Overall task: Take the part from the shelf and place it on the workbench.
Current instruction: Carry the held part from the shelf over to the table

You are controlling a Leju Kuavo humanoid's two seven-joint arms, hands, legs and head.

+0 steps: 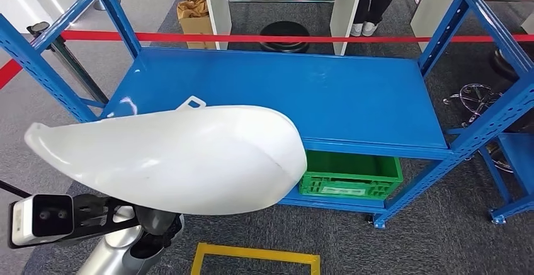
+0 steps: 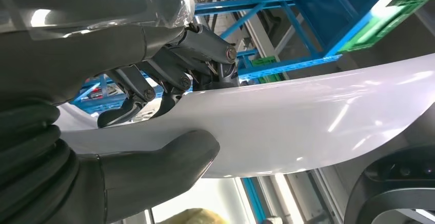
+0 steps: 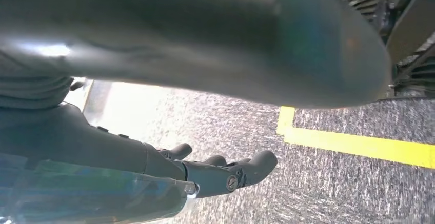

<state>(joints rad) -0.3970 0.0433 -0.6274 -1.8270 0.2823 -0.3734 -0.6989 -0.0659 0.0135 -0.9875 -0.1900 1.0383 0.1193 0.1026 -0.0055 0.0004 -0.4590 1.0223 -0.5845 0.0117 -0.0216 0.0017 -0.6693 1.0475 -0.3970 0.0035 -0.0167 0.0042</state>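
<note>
The left hand point(image 2: 154, 131) is clamped on the large white glossy curved plastic shell point(image 1: 176, 155), lifted off the blue steel shelf point(image 1: 352, 99) beyond it; carrying to the workbench is judged next. The right hand point(image 3: 205, 175) hangs apart, holding nothing.

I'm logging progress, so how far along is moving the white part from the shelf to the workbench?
Pickup looks done: the left hand grips the white part, lifted clear of the blue shelf. Carrying is in hand. Setting it on the workbench is left.

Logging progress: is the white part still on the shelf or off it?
Off it. The left hand grips the white part, held in front of the blue shelf.
</note>
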